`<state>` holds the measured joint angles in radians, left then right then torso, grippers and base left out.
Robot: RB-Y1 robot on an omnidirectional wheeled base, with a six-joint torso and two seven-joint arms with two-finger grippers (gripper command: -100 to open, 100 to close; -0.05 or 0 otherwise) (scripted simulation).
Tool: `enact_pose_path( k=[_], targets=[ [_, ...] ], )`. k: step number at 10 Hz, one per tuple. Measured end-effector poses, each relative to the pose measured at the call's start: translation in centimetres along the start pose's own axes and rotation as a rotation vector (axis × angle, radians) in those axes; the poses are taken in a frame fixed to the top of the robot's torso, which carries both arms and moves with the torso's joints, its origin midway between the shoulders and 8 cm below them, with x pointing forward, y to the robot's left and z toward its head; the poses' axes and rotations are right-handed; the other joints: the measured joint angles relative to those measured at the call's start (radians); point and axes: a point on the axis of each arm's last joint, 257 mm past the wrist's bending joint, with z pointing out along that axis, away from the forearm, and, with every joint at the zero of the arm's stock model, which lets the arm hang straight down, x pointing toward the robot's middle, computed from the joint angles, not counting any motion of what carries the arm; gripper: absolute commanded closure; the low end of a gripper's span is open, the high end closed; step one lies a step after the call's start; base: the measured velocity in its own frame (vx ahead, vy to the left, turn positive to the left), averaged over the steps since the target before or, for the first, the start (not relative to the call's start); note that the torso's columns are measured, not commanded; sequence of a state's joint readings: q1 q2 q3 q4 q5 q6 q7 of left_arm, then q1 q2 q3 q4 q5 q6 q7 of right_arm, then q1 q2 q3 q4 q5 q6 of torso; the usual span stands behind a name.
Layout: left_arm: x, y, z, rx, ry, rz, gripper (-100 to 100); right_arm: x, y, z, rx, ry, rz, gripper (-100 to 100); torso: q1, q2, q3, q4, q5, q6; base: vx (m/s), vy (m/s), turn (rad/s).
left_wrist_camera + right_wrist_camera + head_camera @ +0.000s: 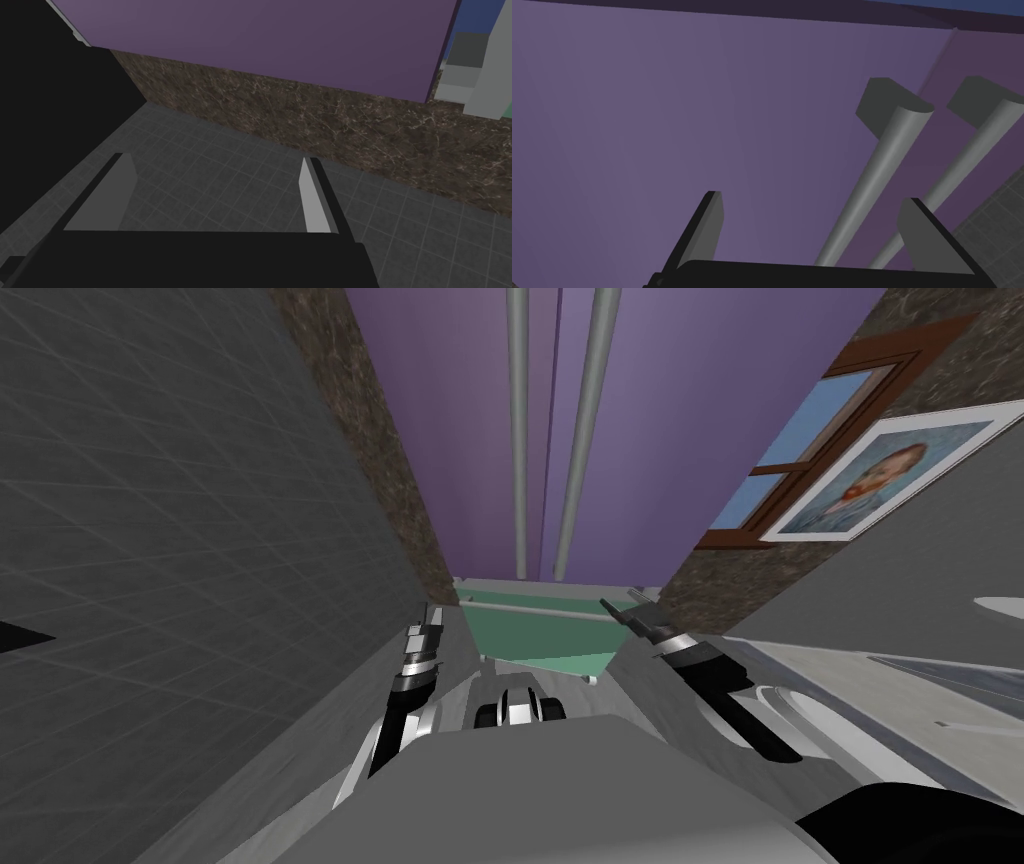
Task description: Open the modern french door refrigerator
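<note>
The refrigerator's two purple doors [450, 438] stand shut, meeting at a centre seam. A long grey bar handle runs down each side of that seam, the left handle [517, 428] and the right handle [585, 428]. Below them is a green drawer [545, 638] with its own grey bar. My right gripper [625, 604] is open just in front of the right door's lower part. In the right wrist view the right gripper [812, 197] faces the purple door [662, 125], and the nearer handle [879, 170] lies beyond its fingers, untouched. My left gripper [217, 157] is open, low at the left, facing the grey tiled wall.
Brown marbled wall [350, 418] flanks the refrigerator on both sides. A dark grey tiled surface [150, 538] rises close on my left. On the right hang a brown-framed window [800, 458] and a framed portrait [880, 478], above a light grey counter [900, 678].
</note>
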<state>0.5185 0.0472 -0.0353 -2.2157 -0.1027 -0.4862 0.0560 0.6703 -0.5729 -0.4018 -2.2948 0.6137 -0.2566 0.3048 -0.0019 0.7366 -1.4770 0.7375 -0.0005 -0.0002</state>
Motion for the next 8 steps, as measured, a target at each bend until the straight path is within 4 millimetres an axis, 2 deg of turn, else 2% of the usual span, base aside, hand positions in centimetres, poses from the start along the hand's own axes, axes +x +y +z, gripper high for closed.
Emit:
enact_pose_path(
  k=[8],
  targets=[
    [0.0, 0.0, 0.0, 0.000, 0.000, 0.000, 0, 0.8, -3.2, 0.3, -0.014, 0.098, -0.400, -100, 0.002, 0.000, 0.000, 0.000, 0.000, 0.000, 0.122, 0.170, -0.033]
  ],
)
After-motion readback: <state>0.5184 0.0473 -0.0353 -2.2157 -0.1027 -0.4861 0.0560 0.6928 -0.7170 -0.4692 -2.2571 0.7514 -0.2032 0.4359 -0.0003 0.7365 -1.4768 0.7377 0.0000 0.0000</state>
